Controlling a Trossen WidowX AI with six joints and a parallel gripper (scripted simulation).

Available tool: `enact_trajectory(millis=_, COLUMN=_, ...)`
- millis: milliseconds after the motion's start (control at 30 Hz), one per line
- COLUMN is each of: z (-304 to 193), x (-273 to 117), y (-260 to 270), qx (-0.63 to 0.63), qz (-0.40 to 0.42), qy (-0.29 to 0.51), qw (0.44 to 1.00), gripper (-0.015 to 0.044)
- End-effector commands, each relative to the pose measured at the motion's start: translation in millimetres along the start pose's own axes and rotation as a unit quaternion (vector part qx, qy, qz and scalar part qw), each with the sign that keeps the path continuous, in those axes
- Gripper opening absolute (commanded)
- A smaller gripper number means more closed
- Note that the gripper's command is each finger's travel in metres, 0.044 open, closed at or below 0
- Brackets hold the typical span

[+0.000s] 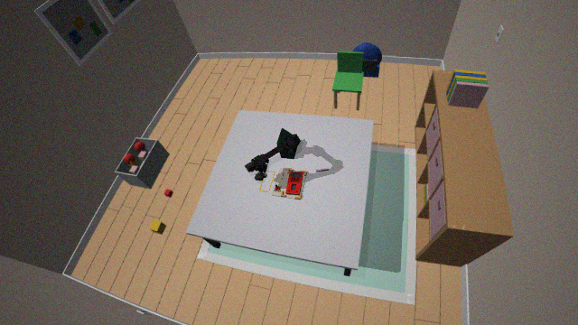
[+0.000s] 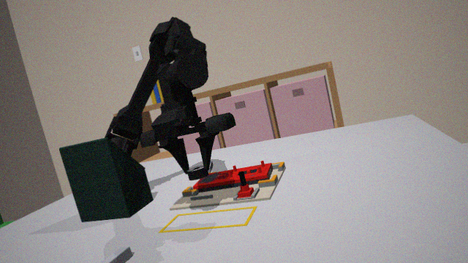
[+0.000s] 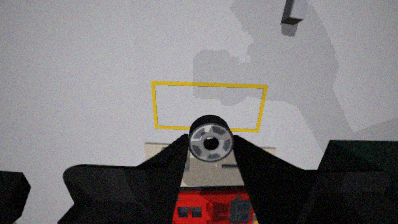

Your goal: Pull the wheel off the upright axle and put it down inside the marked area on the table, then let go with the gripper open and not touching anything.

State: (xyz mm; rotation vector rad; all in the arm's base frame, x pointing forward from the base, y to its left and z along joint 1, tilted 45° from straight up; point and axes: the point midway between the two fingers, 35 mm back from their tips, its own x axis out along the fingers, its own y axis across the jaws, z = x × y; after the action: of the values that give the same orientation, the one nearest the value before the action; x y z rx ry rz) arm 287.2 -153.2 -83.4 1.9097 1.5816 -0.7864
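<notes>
One gripper (image 3: 211,145) clamped on the one wheel (image 3: 211,141), held off the table (image 2: 365,175) over the near edge of the one tan base board (image 2: 263,190) with one red chassis (image 2: 234,174) and one bare upright axle (image 2: 242,179), beside one yellow marked area (image 3: 209,106).
</notes>
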Motion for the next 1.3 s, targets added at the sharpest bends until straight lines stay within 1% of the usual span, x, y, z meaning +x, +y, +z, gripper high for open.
enact_trajectory(millis=0, z=-0.4, x=12.0, y=-3.2, qx=0.004, qz=-0.004, qy=0.005, qw=1.000, gripper=0.0000)
enact_trajectory(millis=133, z=0.1, x=23.3, y=-2.1, qx=0.004, qz=-0.004, qy=0.004, qw=1.000, gripper=0.0000)
enact_trajectory(millis=500, z=-2.2, x=93.5, y=-3.5, qx=0.004, qz=-0.003, qy=0.007, qw=1.000, gripper=0.0000)
enact_trajectory(millis=767, z=-2.6, x=97.6, y=-4.0, qx=0.004, qz=-0.004, qy=0.007, qw=1.000, gripper=0.0000)
enact_trajectory(millis=800, z=-1.3, x=92.8, y=-2.6, qx=0.001, qz=-0.003, qy=0.004, qw=1.000, gripper=0.0026)
enact_trajectory(millis=1133, z=-1.1, x=90.4, y=-2.4, qx=0.001, qz=-0.003, qy=0.004, qw=1.000, gripper=0.0289)
enact_trajectory(millis=1167, z=-0.8, x=86.1, y=-2.0, qx=0.001, qz=-0.003, qy=0.004, qw=1.000, gripper=0.0300)
enact_trajectory(millis=1267, z=0.3, x=63.7, y=-1.0, qx=0.003, qz=-0.003, qy=0.004, qw=1.000, gripper=0.0300)
